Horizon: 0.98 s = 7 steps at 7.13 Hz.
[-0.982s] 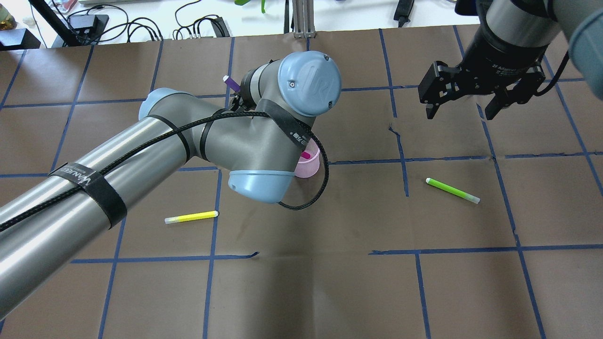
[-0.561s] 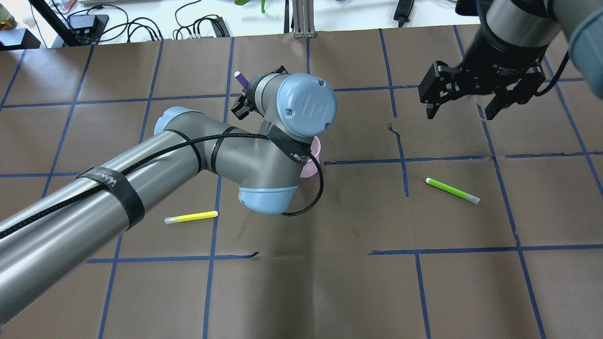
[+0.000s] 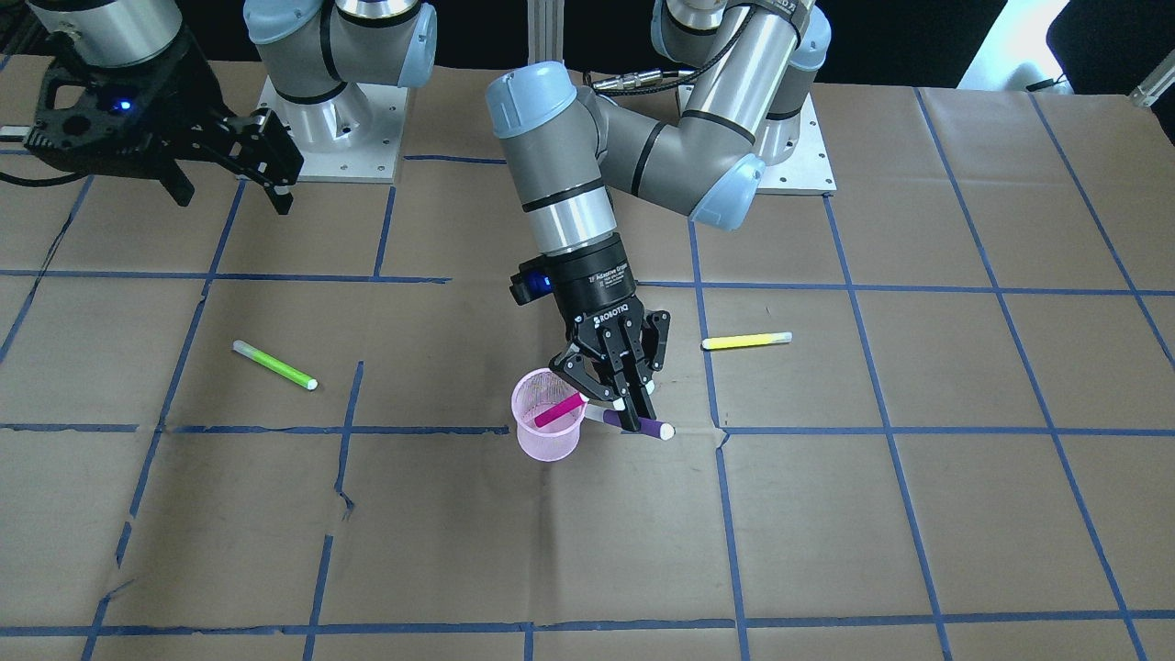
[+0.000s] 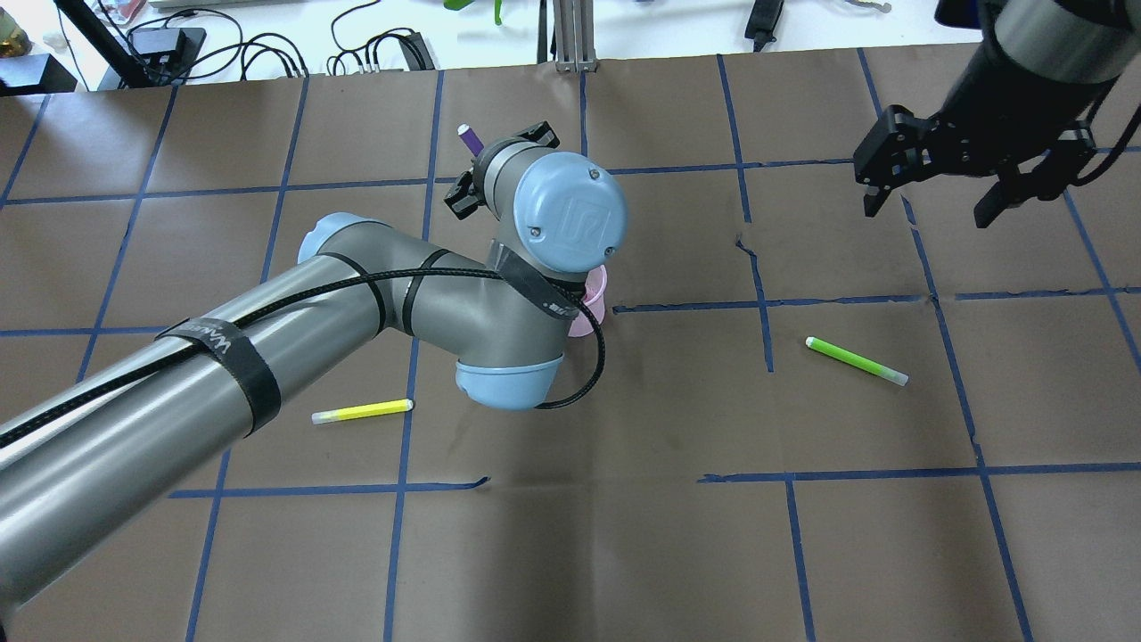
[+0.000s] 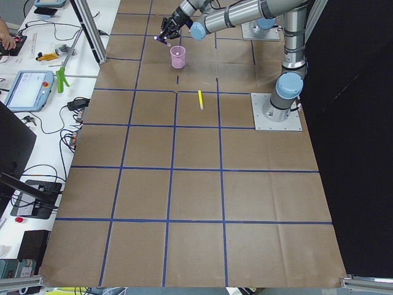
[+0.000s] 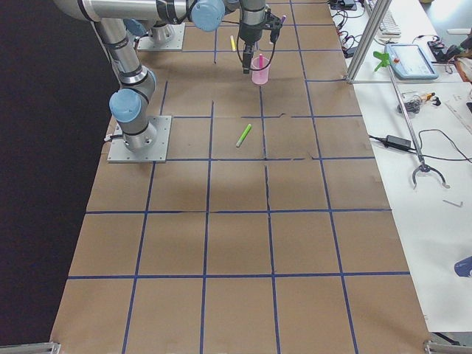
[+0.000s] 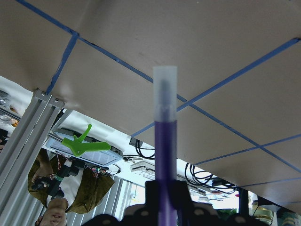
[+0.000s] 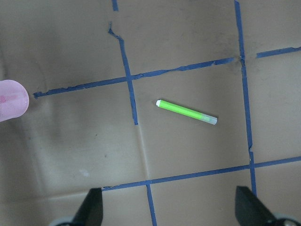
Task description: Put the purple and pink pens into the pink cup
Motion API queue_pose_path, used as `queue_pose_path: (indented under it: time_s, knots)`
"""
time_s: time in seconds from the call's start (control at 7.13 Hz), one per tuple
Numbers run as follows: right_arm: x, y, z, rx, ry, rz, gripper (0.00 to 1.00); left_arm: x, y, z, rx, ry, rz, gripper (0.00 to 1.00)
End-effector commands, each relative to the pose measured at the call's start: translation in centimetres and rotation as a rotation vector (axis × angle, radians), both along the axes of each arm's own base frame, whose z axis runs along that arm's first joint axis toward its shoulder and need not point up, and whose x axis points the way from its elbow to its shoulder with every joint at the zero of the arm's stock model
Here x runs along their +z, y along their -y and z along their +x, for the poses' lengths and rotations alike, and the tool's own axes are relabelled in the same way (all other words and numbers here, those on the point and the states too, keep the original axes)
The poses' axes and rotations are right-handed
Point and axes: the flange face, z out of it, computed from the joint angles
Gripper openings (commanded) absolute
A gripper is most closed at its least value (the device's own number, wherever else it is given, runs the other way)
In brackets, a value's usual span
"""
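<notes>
The pink mesh cup (image 3: pixel 548 439) stands upright mid-table with the pink pen (image 3: pixel 559 410) leaning inside it. In the overhead view the cup (image 4: pixel 595 301) is mostly hidden under my left wrist. My left gripper (image 3: pixel 632 418) is shut on the purple pen (image 3: pixel 646 426) and holds it tilted, just beside the cup's rim on the robot's left side. The pen's end sticks out past the wrist in the overhead view (image 4: pixel 469 139) and shows in the middle of the left wrist view (image 7: pixel 165 141). My right gripper (image 4: pixel 927 214) is open and empty, far from the cup.
A yellow pen (image 4: pixel 363 412) lies on the brown paper on the robot's left side. A green pen (image 4: pixel 856 360) lies on its right side, also in the right wrist view (image 8: pixel 187 111). Cables and gear sit beyond the table's far edge.
My left wrist has turned and shifted right with the purple pen, covering more of the cup. My right gripper has moved right and away, still open.
</notes>
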Motion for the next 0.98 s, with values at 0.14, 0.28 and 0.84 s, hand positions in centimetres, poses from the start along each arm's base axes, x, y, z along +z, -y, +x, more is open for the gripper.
queue_pose_path:
  time_s: [0.14,0.28,0.84]
  knots:
    - [0.0,-0.1,-2.8,-0.056,-0.008,0.002,1.0,4.6,1.0,0.8,-0.003,-0.043,0.089,0.0]
    - [0.0,-0.1,-2.7,-0.056,-0.006,0.002,1.0,3.8,0.7,0.1,-0.014,-0.031,0.113,0.0]
    - [0.0,-0.1,-2.6,-0.058,-0.003,0.003,1.0,-1.2,1.3,-1.7,-0.037,-0.045,0.199,0.0]
